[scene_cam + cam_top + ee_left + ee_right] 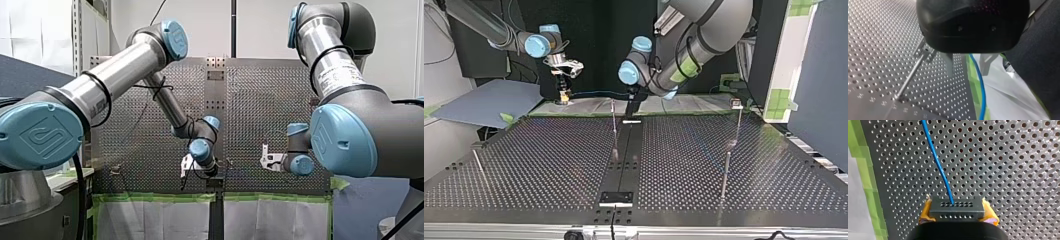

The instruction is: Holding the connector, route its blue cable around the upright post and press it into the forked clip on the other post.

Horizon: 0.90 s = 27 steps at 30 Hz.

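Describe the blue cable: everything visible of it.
The blue cable is thin, smooth and round, plastic-sheathed by its look. One end enters a hole in the dark connector, which my right gripper clamps between yellow pads. From there it spans the air in a slight curve to my left gripper, passing between its open fingers; whether it touches them is unclear.

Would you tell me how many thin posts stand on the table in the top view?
4: a left post, a middle post, a near right post, a far right post. Others may be hidden.
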Motion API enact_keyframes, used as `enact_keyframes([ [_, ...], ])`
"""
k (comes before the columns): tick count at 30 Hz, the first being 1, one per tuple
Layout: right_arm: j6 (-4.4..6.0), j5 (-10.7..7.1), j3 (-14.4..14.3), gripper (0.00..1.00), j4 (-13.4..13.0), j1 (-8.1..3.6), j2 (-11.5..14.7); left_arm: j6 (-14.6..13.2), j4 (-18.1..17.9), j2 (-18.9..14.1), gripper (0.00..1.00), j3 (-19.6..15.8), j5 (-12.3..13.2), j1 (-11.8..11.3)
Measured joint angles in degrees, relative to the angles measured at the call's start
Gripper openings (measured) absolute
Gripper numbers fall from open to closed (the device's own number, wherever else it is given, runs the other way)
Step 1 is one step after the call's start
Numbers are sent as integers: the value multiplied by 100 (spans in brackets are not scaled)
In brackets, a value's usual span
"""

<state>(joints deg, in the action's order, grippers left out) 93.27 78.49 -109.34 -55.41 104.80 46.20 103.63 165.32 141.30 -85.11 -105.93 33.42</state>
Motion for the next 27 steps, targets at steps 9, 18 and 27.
enact_keyframes([
  [9, 0, 1, 6, 0, 4, 8, 0, 62, 85, 421, 53, 397, 2, -21],
  [18, 0, 0, 22, 0, 19, 25, 1, 186, -238, 618, 48, 652, -108, -56],
  [27, 0, -8, 29, 0, 4, 27, 0, 140, -412, 614, 4, 680, -476, -33],
])
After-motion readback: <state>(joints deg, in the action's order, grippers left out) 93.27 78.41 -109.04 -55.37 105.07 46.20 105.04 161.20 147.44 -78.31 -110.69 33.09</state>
